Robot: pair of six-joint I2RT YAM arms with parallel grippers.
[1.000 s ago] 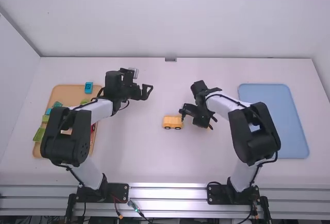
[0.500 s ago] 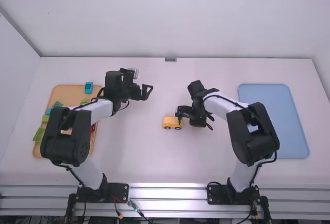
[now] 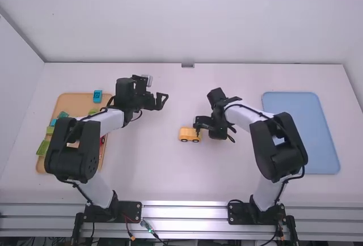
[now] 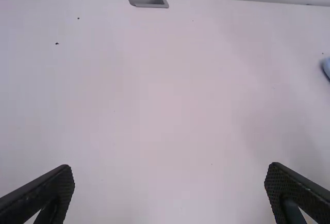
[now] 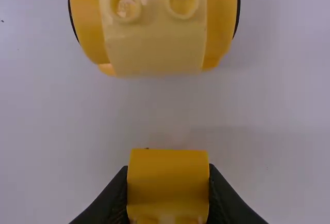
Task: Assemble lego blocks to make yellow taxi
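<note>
1. Your right gripper [image 3: 197, 126] is closed on a yellow block [image 5: 167, 182].
2. The toy car [image 3: 189, 135] sits near it on the table [image 3: 142, 172], apart from that block.
3. Your left gripper [image 3: 162, 100] stands open.

Bright, diffuse light; soft shadows.

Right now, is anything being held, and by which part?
The right gripper holds a yellow block by two opposite sides; the left gripper holds nothing.
</note>
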